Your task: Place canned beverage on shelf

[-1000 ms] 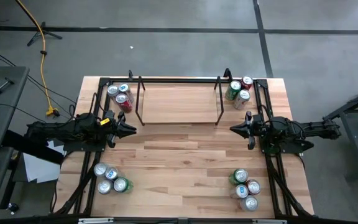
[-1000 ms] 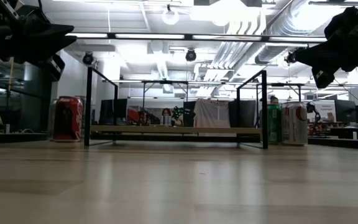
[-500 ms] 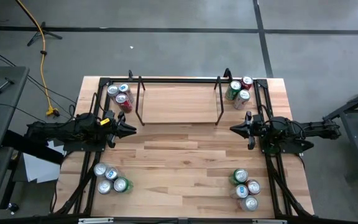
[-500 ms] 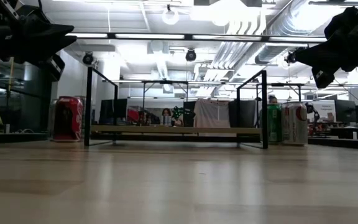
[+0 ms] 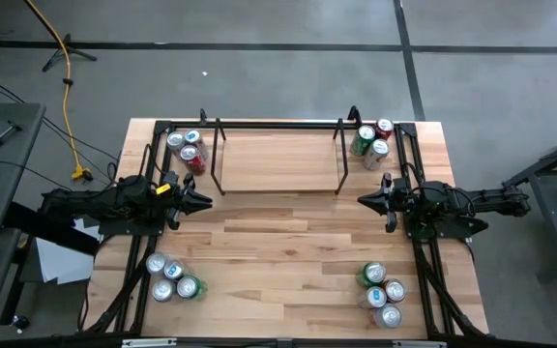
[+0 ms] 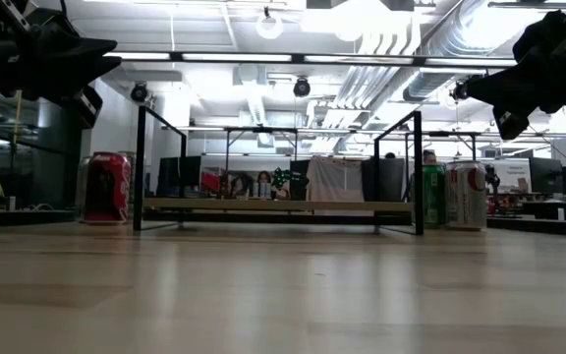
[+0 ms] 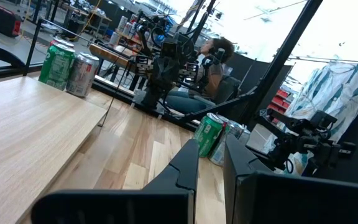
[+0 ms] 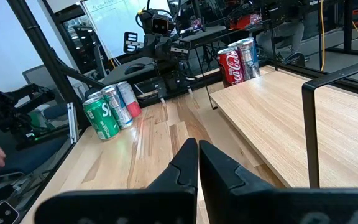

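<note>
Nothing on the table has moved since the earlier frames: both arms hang where they were and every can sits in the same cluster; only a figure in the room far behind the shelf has shifted a little in the low view.

Nearest the front edge, four cans (image 5: 173, 279) stand together by the front left corner, and four cans (image 5: 382, 289) stand by the front right corner.

Midway back, the left gripper (image 5: 201, 200) hovers above the table's left edge, fingers clenched together and holding nothing, pointing toward the middle. Opposite it, the right gripper (image 5: 366, 200) hovers above the right edge, likewise pinched closed and empty, pointing back at the left one. Neither touches a can or the shelf.

Farther back, the shelf (image 5: 278, 165) sits along the back edge, centred between the two back corners, its light wood base bare. No can stands on it. Just beside its left end, three cans (image 5: 188, 149) cluster in the back left corner; just beside its right end, three more cans (image 5: 372, 139) cluster in the back right corner.
</note>
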`<state>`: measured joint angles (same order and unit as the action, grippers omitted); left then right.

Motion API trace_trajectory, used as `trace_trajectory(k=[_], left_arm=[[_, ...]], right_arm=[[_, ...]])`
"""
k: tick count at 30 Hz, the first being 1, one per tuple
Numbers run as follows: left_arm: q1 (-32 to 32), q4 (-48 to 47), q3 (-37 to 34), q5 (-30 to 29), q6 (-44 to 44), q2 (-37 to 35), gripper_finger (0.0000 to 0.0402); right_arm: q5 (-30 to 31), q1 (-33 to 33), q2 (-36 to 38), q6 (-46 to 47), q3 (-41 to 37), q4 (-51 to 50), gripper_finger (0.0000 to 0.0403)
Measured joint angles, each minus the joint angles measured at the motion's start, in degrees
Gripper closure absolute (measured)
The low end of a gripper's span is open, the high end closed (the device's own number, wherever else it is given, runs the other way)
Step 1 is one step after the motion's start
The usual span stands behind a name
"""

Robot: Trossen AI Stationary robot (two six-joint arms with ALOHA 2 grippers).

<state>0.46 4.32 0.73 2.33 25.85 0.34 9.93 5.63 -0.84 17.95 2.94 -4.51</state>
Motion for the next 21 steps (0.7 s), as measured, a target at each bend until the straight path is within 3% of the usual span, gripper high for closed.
trace_trajectory(k=[21], left_arm=[[0.0,0.29,-0.02,-0.09,1.35,0.02,0.0398]], right_arm=[[-0.02,0.01,0.01,0.0,0.0,0.01,0.0402]])
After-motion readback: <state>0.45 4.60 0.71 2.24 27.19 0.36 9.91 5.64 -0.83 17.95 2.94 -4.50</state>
